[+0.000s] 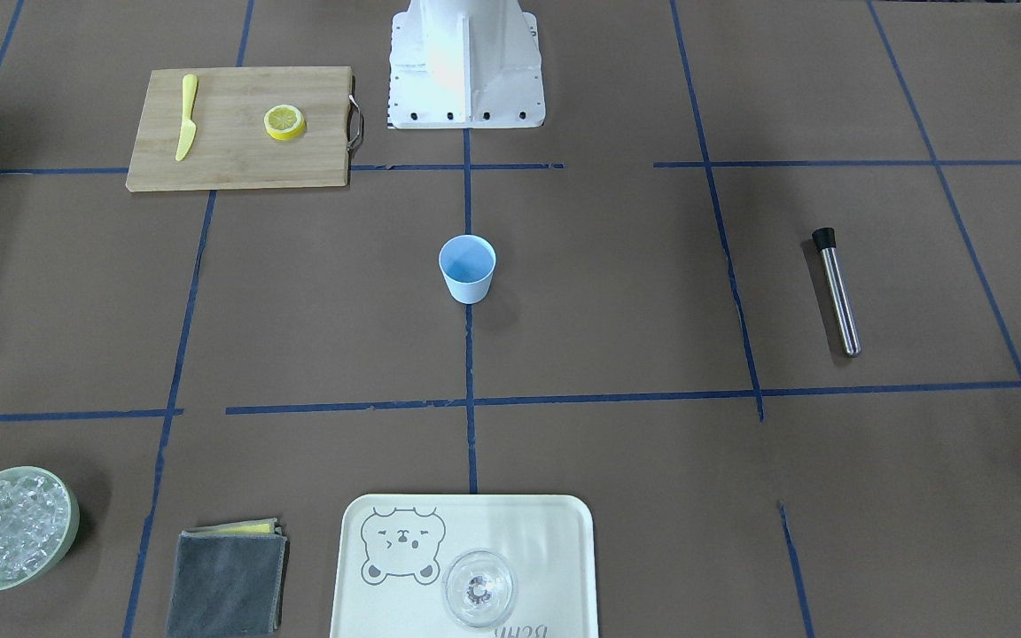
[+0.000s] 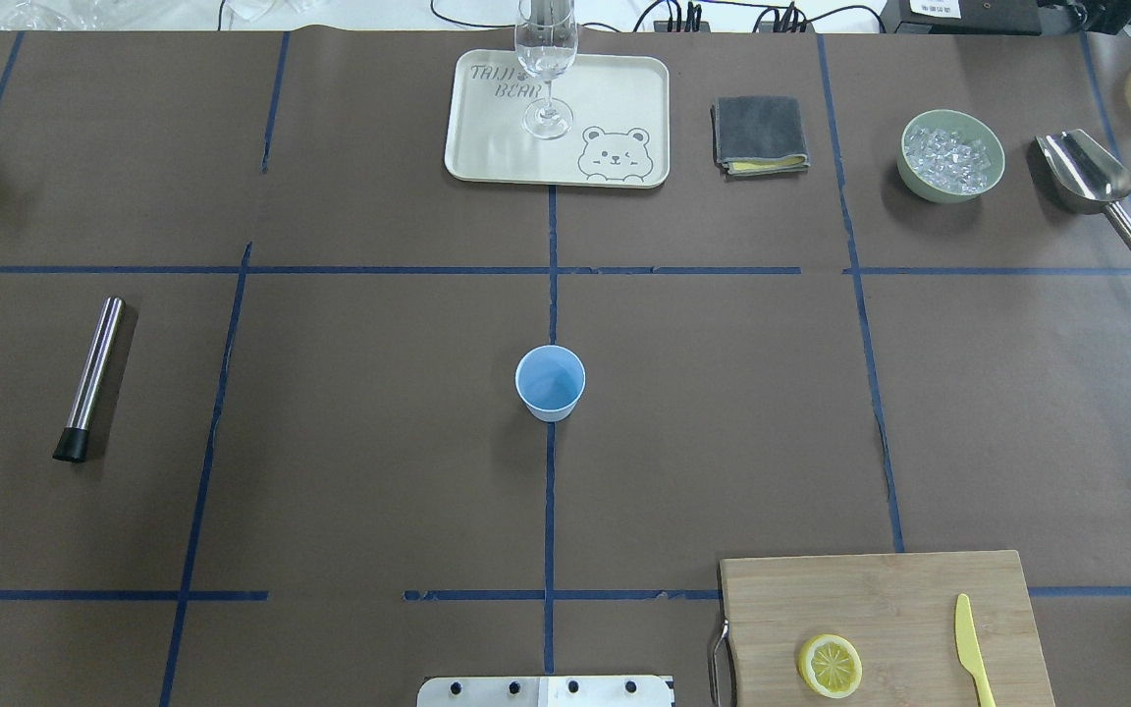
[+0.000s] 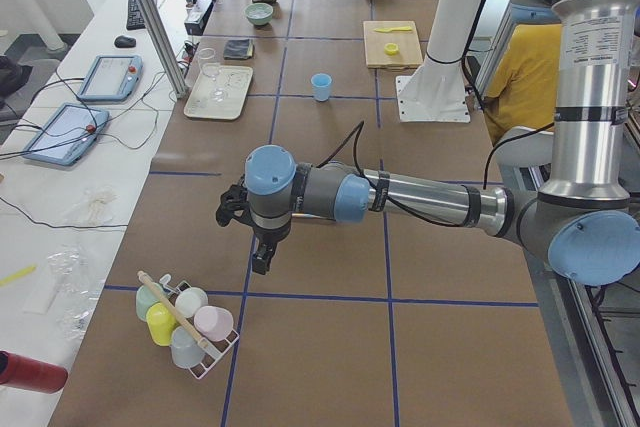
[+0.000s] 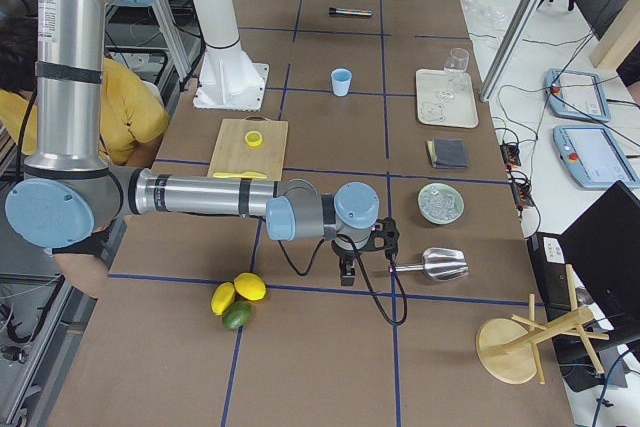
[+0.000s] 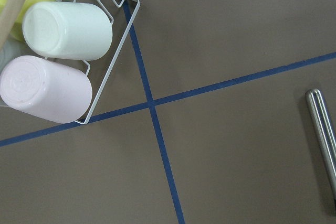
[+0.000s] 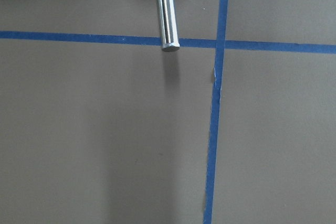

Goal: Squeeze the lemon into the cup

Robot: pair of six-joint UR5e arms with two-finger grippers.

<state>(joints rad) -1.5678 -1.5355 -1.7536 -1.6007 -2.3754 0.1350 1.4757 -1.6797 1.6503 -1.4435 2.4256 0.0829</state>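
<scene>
The light-blue cup (image 1: 467, 268) stands upright and empty at the table's middle; it also shows in the overhead view (image 2: 550, 383). One lemon slice (image 1: 284, 122) lies flat on the wooden cutting board (image 1: 236, 159), also in the overhead view (image 2: 830, 665). My left gripper (image 3: 262, 252) hangs over the table's left end near a cup rack, far from the cup. My right gripper (image 4: 347, 272) hangs over the right end beside a metal scoop. Both show only in the side views, and both are open.
A yellow plastic knife (image 1: 186, 117) lies on the board. A steel muddler (image 1: 835, 291), a tray (image 1: 360, 567) with a clear glass (image 1: 479, 588), a grey cloth (image 1: 227, 580), a bowl of ice (image 1: 7, 539), a scoop (image 2: 1091, 182), a cup rack (image 3: 185, 322).
</scene>
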